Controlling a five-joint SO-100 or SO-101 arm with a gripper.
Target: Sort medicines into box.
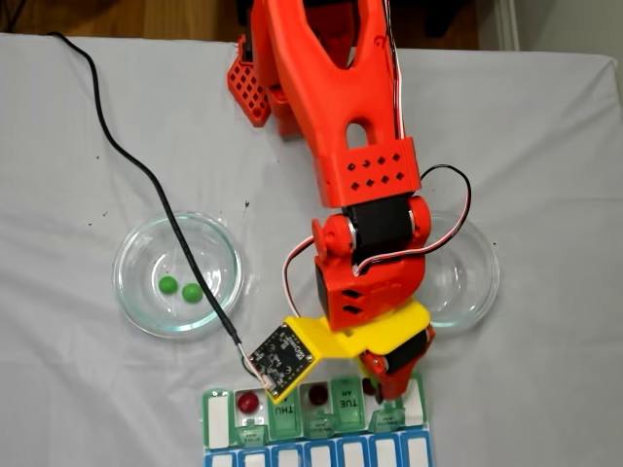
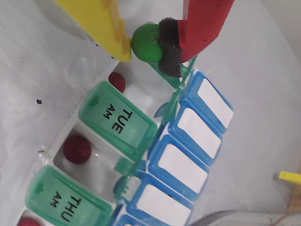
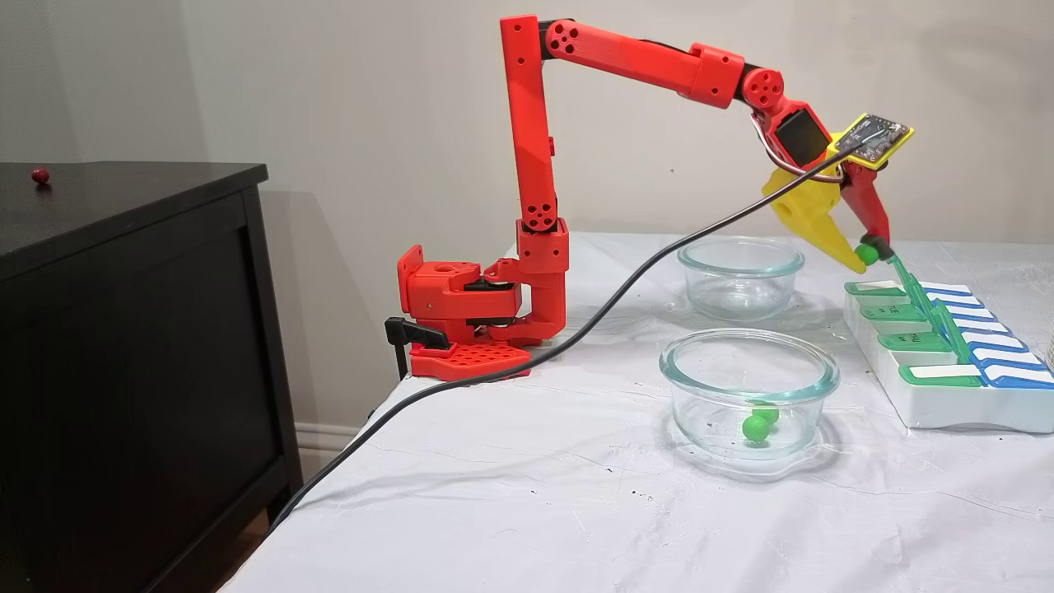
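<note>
White-clothed table (image 3: 535,494), bearing a red arm (image 3: 527,148). Pill box (image 3: 930,395) at the table's right end in a fixed view, green lids raised, blue row shut. Two glass dishes: near one (image 3: 749,395) held two green balls (image 3: 756,427); far one (image 3: 739,276) looked empty. Gripper (image 2: 146,44), one yellow finger and one red padded finger, clamped on a green ball (image 2: 146,42) above the box. Wrist and top views showed dark red balls (image 2: 77,149) in opened compartments beside lids TUE (image 2: 120,120) and THU (image 2: 63,207).
</note>
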